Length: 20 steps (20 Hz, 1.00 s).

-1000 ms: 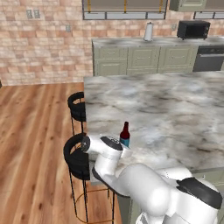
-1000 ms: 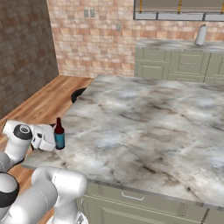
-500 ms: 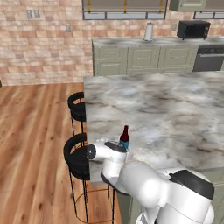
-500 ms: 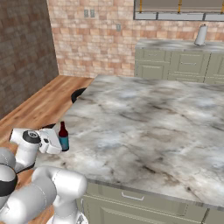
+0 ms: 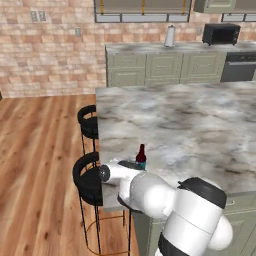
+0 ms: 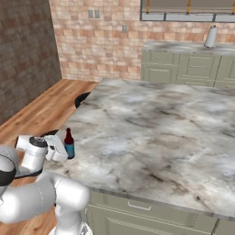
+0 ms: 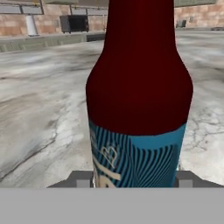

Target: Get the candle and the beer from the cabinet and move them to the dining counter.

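The pincer (image 6: 63,151) sits low at the near left corner of the table (image 6: 151,133), reaching in level from the table's left edge, with the beer (image 6: 69,143) standing upright between its jaws. In the hand view the bottle (image 7: 139,94) rises right in front of the camera, dark red glass above a blue patterned label, and one grey fingertip (image 7: 81,179) shows tight against each side of the label's lower part, so the jaws stand closed on the bottle at a middling width. Whether the bottle's base rests on the marbled top or hangs just above it cannot be told.

From the left base view the beer (image 5: 141,156) stands near the table's (image 5: 200,125) left edge, just beyond the white wrist, with the pincer (image 5: 136,166) mostly hidden behind the arm.

Beside that edge, down on the wooden floor (image 5: 35,165), stand two round black stools (image 5: 86,177), the nearer one close under the arm. Beyond the table, along the brick wall (image 5: 45,55), runs a row of sage-green base cabinets (image 5: 165,67) under a marbled worktop, carrying a pale upright roll (image 5: 170,36) and a black microwave (image 5: 220,34).
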Available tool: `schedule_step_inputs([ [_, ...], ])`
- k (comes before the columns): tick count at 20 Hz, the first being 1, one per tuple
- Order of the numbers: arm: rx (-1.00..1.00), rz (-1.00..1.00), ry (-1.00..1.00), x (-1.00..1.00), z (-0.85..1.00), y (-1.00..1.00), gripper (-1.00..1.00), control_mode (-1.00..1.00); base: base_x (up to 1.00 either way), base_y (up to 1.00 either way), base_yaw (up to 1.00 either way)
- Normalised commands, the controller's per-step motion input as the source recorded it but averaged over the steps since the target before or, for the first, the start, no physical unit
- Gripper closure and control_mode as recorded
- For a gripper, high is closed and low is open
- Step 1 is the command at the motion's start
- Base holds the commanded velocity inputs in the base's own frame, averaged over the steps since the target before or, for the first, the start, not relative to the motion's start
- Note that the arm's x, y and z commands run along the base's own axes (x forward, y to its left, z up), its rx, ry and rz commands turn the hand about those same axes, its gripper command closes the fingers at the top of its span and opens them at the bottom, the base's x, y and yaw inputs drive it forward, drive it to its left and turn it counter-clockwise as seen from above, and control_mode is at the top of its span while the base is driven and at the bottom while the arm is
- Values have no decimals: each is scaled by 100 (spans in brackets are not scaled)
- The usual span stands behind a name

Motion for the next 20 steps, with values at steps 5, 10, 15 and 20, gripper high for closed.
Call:
schedule_step_inputs([
  [5, 0, 0, 0, 25, -24, 14, 100, -100, 0, 0, 0],
  [10, 0, 0, -1, 5, -31, 8, 100, -100, 0, 0, 0],
  [15, 0, -2, 0, 0, -36, 5, -100, -100, 0, 0, 0],
  [20, 0, -3, -5, 0, -19, 2, -100, -100, 0, 0, 0],
])
